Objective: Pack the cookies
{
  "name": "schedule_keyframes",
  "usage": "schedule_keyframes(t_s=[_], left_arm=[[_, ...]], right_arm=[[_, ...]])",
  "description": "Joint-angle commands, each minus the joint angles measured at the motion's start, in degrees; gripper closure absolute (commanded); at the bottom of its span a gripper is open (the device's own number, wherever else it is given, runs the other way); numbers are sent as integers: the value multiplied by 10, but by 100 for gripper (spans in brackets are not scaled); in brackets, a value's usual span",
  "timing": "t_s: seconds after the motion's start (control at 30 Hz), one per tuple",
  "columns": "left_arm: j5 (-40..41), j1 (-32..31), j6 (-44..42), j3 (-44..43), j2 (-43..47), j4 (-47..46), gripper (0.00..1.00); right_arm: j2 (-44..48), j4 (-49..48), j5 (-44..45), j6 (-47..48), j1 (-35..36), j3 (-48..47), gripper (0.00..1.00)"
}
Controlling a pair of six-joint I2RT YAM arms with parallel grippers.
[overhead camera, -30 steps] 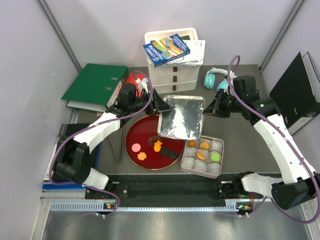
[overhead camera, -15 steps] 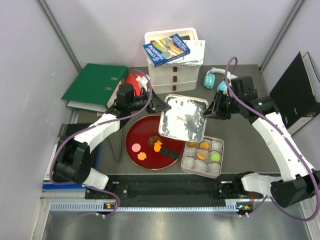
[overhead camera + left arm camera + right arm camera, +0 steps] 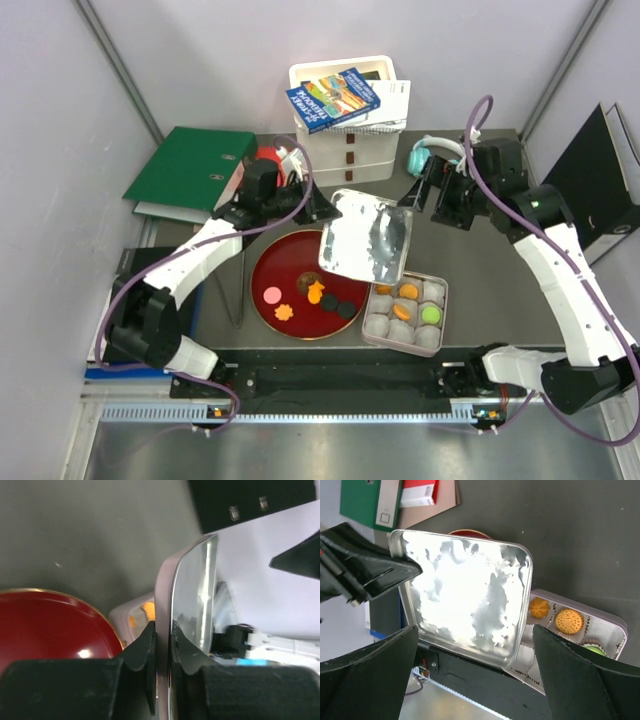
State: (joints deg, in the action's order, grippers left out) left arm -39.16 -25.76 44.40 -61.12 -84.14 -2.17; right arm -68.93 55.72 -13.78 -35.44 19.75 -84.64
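Holding tilted lid (image 3: 365, 233) by 1 rim only between clamped left fingers (image 3: 140, 650), right fingers (image 3: 580, 675) wide, empty; may pivot and drop onto cookies (image 3: 402, 311) in tin (image 3: 438, 325) below.

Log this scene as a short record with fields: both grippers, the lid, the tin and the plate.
left gripper: shut on the edge of the lid
right gripper: open, holding nothing
lid: silver, tilted, lifted off the table, overlapping plate and tin in the top view
tin: uncovered; three orange cookies and a green cookie sit in paper cups
red plate: holds a pink cookie, two loose orange cookies and several dark cookies
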Motion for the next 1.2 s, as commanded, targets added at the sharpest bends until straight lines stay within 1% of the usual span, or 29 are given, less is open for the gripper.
schedule_keyframes(t_s=[0.0, 0.07, 0.1, 0.17, 0.2, 0.23, 0.27, 0.3, 0.33, 0.37, 0.4, 0.43, 0.47, 0.5, 0.53, 0.57, 0.63, 0.67, 0.7, 0.73, 0.77, 0.8, 0.83, 0.9, 0.93, 0.97, 1.03, 1.17], left_arm=[[190, -48, -192, -115, 20, 190, 100], [267, -82, -244, -151, 24, 239, 100], [330, -93, -258, -159, 31, 250, 100], [406, -130, -300, -180, 39, 263, 100], [487, -147, -316, -184, 48, 263, 100], [523, -182, -334, -192, 51, 263, 100], [560, -202, -371, -194, 54, 260, 100], [613, -222, -390, -194, 55, 256, 100], [688, -258, -410, -191, 52, 252, 100], [730, -273, -438, -188, 48, 248, 100], [769, -289, -465, -183, 47, 232, 100], [845, -324, -484, -169, 49, 220, 100], [877, -342, -536, -157, 58, 199, 100], [909, -359, -568, -142, 63, 121, 100], [944, -392, -605, -107, 69, 78, 100], [981, -405, -690, -89, 77, 28, 100], [1018, -437, -763, -55, 72, -91, 100], [1041, -445, -823, -49, 61, -115, 100], [1048, -453, -858, -41, 52, -143, 100], [1055, -469, -900, -19, 44, -233, 100], [1063, -480, -998, -7, 28, -285, 100], [1060, -489, -1054, 22, 19, -357, 100], [1053, -503, -1159, 35, 8, -478, 100], [1032, -517, -1253, 63, -27, -596, 100], [1023, -519, -1330, 70, -39, -636, 100], [1015, -521, -1366, 75, -65, -717, 100], [985, -526, -1446, 90, -88, -784, 100], [952, -540, -1467, 111, -99, -795, 100]], right_arm=[[16, 9, 69, -20, 4, -19, 4], [19, 13, 84, -24, 2, -22, 5], [20, 13, 91, -29, 0, -25, 5], [21, 11, 89, -31, -11, -29, 5], [20, 13, 78, -35, -16, -33, 5], [19, 12, 70, -37, -23, -34, 5], [16, 12, 61, -39, -32, -33, 5], [15, 12, 39, -45, -47, -29, 5], [15, 10, 31, -48, -53, -26, 5], [18, 6, 15, -53, -59, -22, 5], [19, 3, 11, -56, -66, -16, 5], [20, -2, 9, -59, -67, -13, 5], [20, -3, 5, -61, -67, -11, 6], [20, -4, 2, -63, -67, -9, 6], [19, -8, -1, -64, -67, -7, 7], [16, -10, -12, -64, -67, -6, 7], [7, -20, -34, -64, -67, -1, 7], [4, -37, -62, -65, -67, 1, 7], [-2, -46, -75, -70, -67, 10, 7], [-6, -57, -85, -76, -67, 16, 7], [-11, -67, -101, -81, -67, 19, 7], [-15, -75, -107, -83, -67, 23, 7], [-23, -82, -114, -86, -67, 26, 7], [-30, -99, -128, -91, -67, 35, 6], [-37, -110, -136, -93, -67, 39, 7], [-40, -116, -148, -96, -67, 41, 7], [-47, -133, -155, -96, -67, 40, 6], [-52, -170, -172, -105, -68, 39, 6]])
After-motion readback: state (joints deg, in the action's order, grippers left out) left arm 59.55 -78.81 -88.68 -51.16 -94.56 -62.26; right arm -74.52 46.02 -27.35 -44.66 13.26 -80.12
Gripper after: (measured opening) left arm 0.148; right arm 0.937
